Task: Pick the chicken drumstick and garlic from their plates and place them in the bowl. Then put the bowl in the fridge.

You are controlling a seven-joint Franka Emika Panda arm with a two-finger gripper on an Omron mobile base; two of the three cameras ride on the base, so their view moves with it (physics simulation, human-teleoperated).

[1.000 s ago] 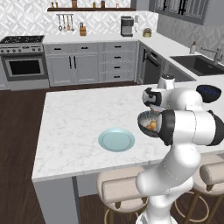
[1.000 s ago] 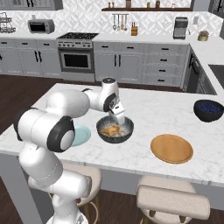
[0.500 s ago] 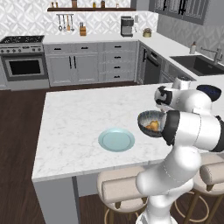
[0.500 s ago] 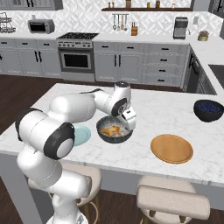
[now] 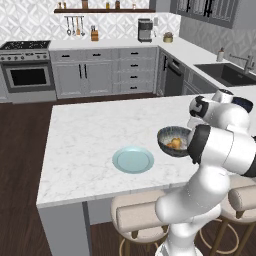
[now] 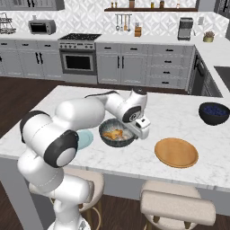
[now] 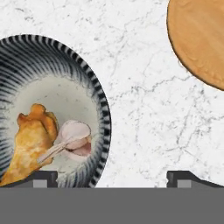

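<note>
Pincer (image 7: 112, 177) spread wide over the marble worktop (image 7: 144, 109), holding nothing; only the two dark tips show at the bottom of the hand view, one at the bowl's rim, the other over bare marble. In the right base view the hand (image 6: 141, 128) sits just beside the bowl's right edge, fingers hard to make out.

Bowl (image 7: 52, 109), striped inside, lies to the pincer's left in the hand view, cut off by the left edge. Chicken drumstick (image 7: 30, 144) lies inside it, lower end cut off by the bottom band. Garlic (image 7: 74, 138) touches the drumstick, on its pincer-ward side.

Orange-tan plate (image 7: 199, 39) is beyond the pincer to the right, cut off by top and right edges, apart from the bowl.

Pale blue-green plate (image 5: 133, 160) lies on the far side of the bowl from the pincer; in the right base view it is mostly hidden behind the arm.

Dark blue bowl (image 6: 214, 113) sits well apart, past the orange-tan plate.

Left base view: bowl's right side hidden by the arm.
</note>
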